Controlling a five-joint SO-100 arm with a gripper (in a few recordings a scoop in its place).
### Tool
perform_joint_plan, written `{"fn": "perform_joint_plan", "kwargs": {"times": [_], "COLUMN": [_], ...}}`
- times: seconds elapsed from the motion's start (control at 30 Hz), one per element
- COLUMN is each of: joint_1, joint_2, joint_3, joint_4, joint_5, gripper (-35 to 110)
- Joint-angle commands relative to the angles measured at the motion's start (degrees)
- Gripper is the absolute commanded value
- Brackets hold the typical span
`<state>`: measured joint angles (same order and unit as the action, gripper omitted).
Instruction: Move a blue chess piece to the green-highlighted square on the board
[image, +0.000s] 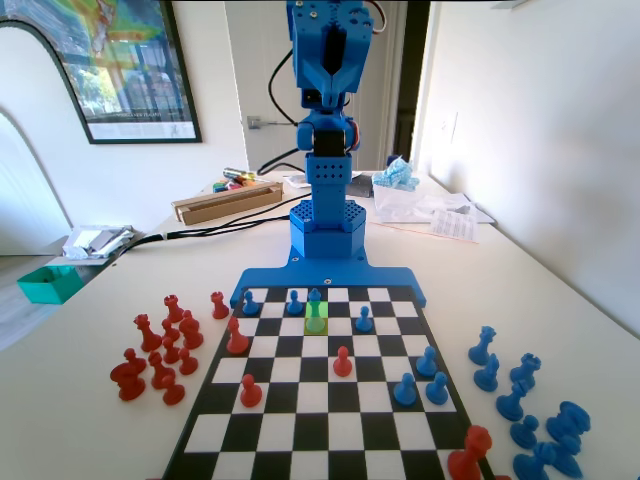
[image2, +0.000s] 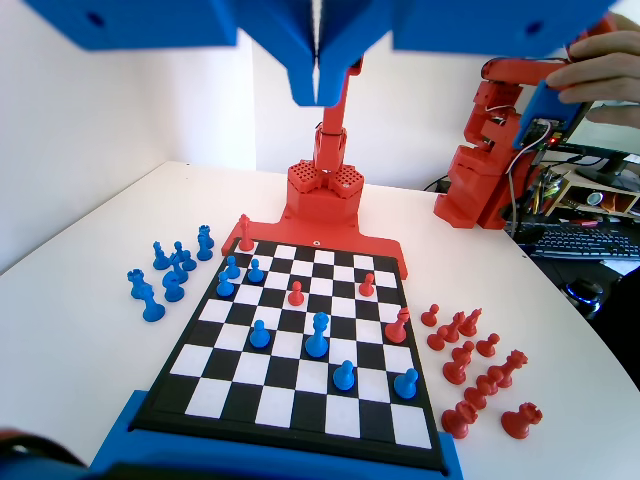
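The slim blue chess piece (image: 315, 303) stands upright on the green-highlighted square (image: 316, 323), in the second row from the arm's end of the board (image: 320, 400). In the wrist view the same blue chess piece (image2: 318, 335) stands free on the board (image2: 300, 400), slightly taller than the blue pawns beside it. My gripper (image: 337, 78) is raised high above the arm's base, well clear of the pieces. In the wrist view my gripper (image2: 318, 88) hangs from the top edge with its jaws pressed together and nothing between them.
Blue pawns (image: 364, 320) and red pieces (image: 342, 362) are scattered over the board. Captured red pieces (image: 160, 350) lie left of it and blue ones (image: 520, 390) right in the fixed view. A cardboard box (image: 225, 203) and a teal tray (image: 48, 283) sit further back.
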<state>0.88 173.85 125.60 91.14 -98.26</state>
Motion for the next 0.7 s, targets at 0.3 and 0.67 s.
{"fn": "perform_joint_plan", "kwargs": {"times": [0.3,0.67], "joint_1": [0.09,0.09], "joint_2": [1.05,1.05], "joint_3": [-0.44,-0.44], "joint_4": [-1.05,-1.05], "joint_5": [-0.7,-0.7], "gripper": [2,3]}}
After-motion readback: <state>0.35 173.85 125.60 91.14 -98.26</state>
